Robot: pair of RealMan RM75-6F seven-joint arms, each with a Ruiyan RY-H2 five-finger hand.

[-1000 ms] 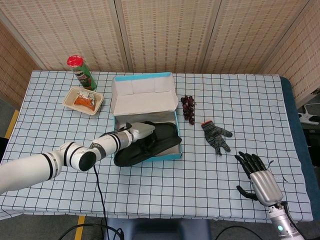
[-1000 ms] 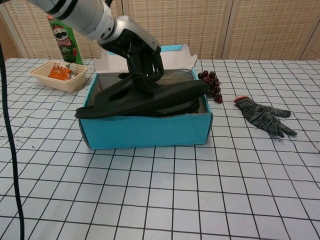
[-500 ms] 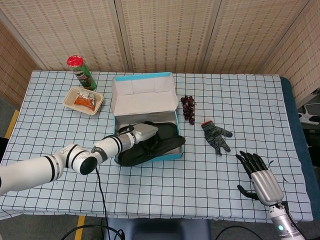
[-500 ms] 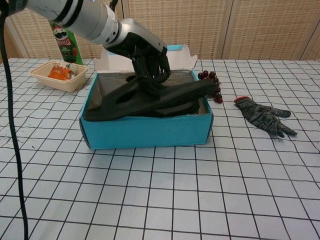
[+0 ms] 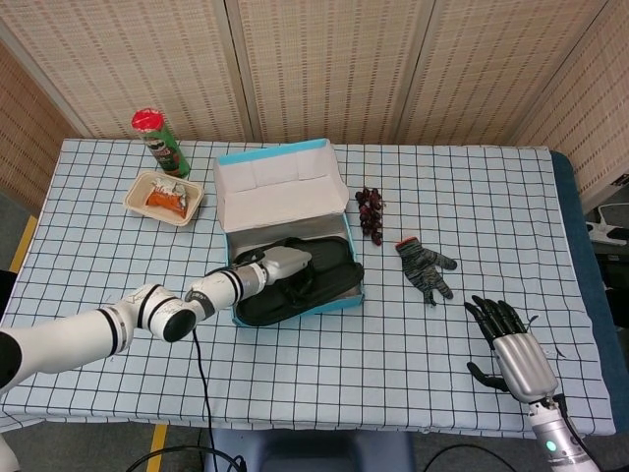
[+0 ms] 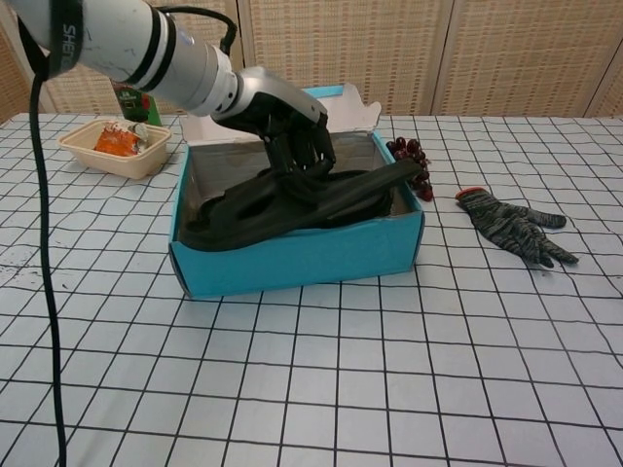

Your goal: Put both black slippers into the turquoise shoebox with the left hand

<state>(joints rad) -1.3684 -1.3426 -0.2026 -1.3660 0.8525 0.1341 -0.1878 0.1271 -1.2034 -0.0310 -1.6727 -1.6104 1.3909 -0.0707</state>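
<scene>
Reaching across the desk [image 5: 462, 197] from its left edge, the left robot hand [image 5: 285, 264] sits inside the turquoise shoebox [image 5: 346, 301], its dark fingers [image 6: 310, 146] curled down onto the strap of the upper black slipper [image 6: 292, 199], gripping it. That slipper lies at a slant in the box, its toe end resting on the box's right rim and poking slightly past it, its heel end over the front rim near the left corner. A second black slipper [image 5: 329, 252] lies beneath it, mostly hidden, inside the box as well. The shoebox stands near the middle of the desk, a little toward the left, with its white-lined lid [image 5: 280, 182] flipped open toward the far edge.

The right robot hand [image 5: 513, 346] rests near the front right corner of the desk, released, fingers spread and holding nothing.

Just beside the box's right side, toward the far edge, lies a bunch of dark grapes [image 5: 370, 211]. Further right, a grey knitted glove with an orange cuff [image 5: 425, 265] lies flat. Near the far left corner stands a green Pringles can with a red lid [image 5: 158, 141], and just in front of it a beige tray holding orange food [image 5: 163, 197]. A blue-and-white checked cloth covers the desk
</scene>
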